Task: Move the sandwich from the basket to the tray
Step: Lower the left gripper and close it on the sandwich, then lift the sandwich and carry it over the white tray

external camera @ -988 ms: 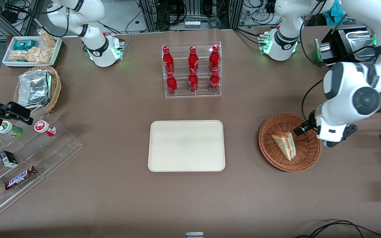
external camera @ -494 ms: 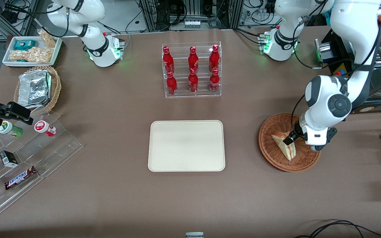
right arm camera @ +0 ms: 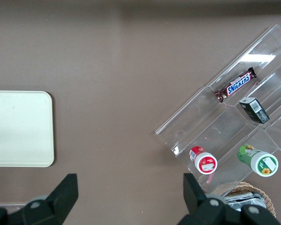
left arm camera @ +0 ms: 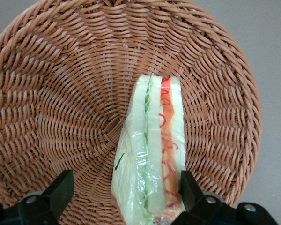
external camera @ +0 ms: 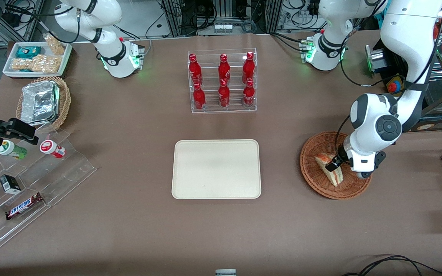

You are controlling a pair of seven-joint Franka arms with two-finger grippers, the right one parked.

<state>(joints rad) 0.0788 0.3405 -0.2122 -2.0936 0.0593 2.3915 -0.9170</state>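
Observation:
The clear-wrapped sandwich [external camera: 335, 177] [left arm camera: 154, 140], white bread with orange-red and green layers, lies in the reddish-brown wicker basket [external camera: 313, 176] [left arm camera: 61, 93] toward the working arm's end of the table. My gripper [external camera: 334, 165] [left arm camera: 124, 192] is above the basket, open, with the wedge's wide end below its fingers. One finger [left arm camera: 189, 187] is above the edge of the orange side of the bread; the other finger [left arm camera: 61, 187] stands apart from the wrap. The cream tray [external camera: 216, 168] [right arm camera: 18, 129] lies flat at the table's middle with nothing on it.
A clear rack of red bottles [external camera: 223, 82] stands farther from the front camera than the tray. Toward the parked arm's end are a stepped acrylic display with snacks [external camera: 33, 180], a tan basket of foil containers [external camera: 44, 101] and a white snack tray [external camera: 37, 57].
The arm has lowered over the basket. The gripper came down closer to the sandwich. The sandwich has not moved.

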